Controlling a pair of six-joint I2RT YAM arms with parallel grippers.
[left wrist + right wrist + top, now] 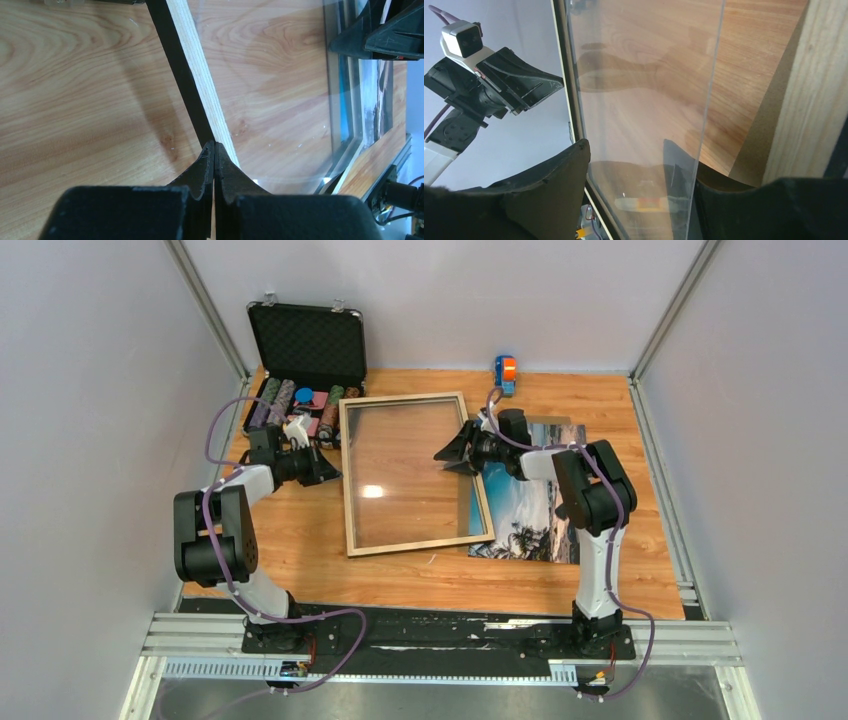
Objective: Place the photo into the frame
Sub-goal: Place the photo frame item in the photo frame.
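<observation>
The frame (346,475), pale wood rim up with its glass pane, lies flat mid-table. The photo (535,510) lies to its right, its left part under the frame's right side; its beach print shows through the glass (372,100). My left gripper (328,472) is shut, its tips (214,146) against the frame's left rail (200,75). My right gripper (452,452) hangs open over the right rail. Its fingers (559,190) stand either side of the glass pane's edge (706,100), beside the pale rail (814,100).
An open black chip case (305,345) with rows of chips stands at the back left, close behind my left gripper. A small blue and orange object (505,372) sits at the back wall. Grey walls close in both sides.
</observation>
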